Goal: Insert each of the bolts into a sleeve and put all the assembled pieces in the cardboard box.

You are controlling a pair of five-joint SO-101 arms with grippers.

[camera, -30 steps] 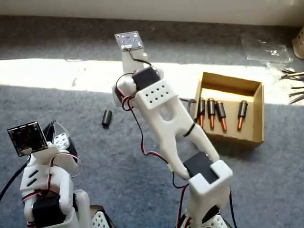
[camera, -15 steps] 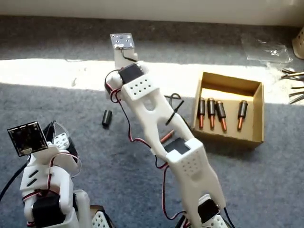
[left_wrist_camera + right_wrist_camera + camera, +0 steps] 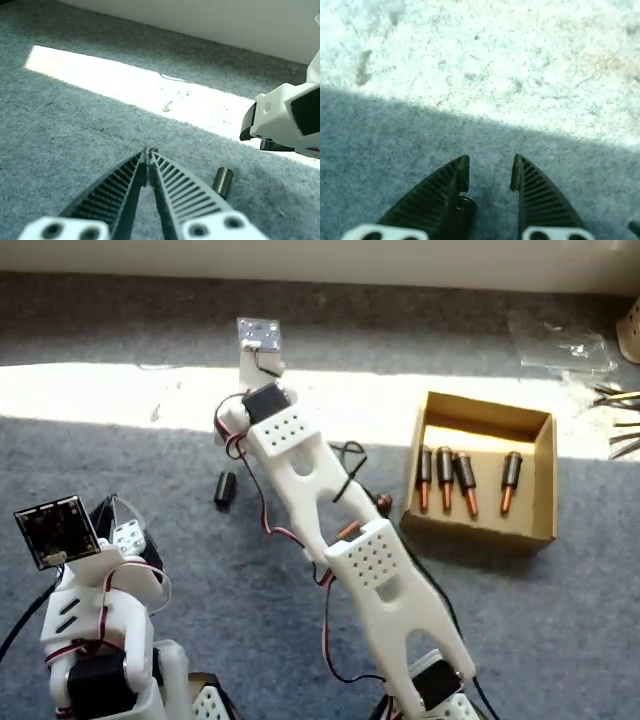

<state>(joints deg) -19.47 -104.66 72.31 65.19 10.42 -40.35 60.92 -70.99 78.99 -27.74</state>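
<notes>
Loose sleeve (image 3: pixel 225 488) lies on its side on the grey carpet (image 3: pixel 560 600), well apart from the cardboard box (image 3: pixel 470 528). Loose bolt (image 3: pixel 347 530) is on the carpet near the box, partly hidden under the right arm.

Right gripper (image 3: pixel 490 162): jaws narrowly apart, holding nothing, over the carpet at the edge of the sunlit strip (image 3: pixel 100 390). Left gripper (image 3: pixel 149 152): jaws closed, empty, well above the carpet with the sleeve near.

Risks, as judged: the right arm and its cables cross above the bolt and could drag or knock it; the sleeve could roll if nudged by one finger; the narrow gap may not straddle it.

Count: four assembled pieces (image 3: pixel 446 478) in the box; one loose sleeve; one loose bolt.
</notes>
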